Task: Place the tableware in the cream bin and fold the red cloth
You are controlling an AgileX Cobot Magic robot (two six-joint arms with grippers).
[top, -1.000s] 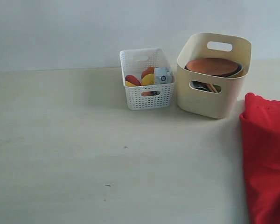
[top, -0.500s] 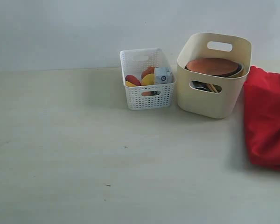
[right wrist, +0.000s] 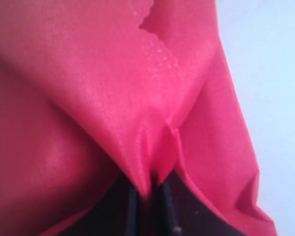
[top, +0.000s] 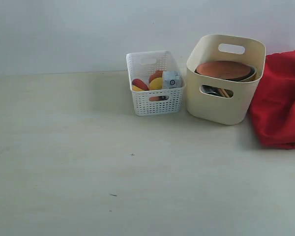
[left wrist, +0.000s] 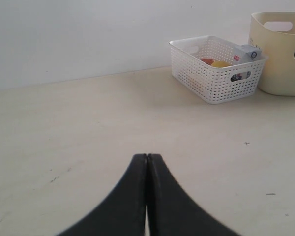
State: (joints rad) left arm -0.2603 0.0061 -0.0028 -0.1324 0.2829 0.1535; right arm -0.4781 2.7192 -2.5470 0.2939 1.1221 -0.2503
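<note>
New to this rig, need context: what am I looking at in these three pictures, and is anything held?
It is a robot with two arms, each ending in a pincer gripper. One picture comes from a camera off the arms. The other two come from cameras on the wrists, looking along the grippers. On the table stand a white basket of food and a cream bin with a brown plate inside, on top of other tableware. The left gripper is shut and empty, over bare table. The right gripper is shut on the red cloth, which the off-arm view shows bunched beside the bin.
</note>
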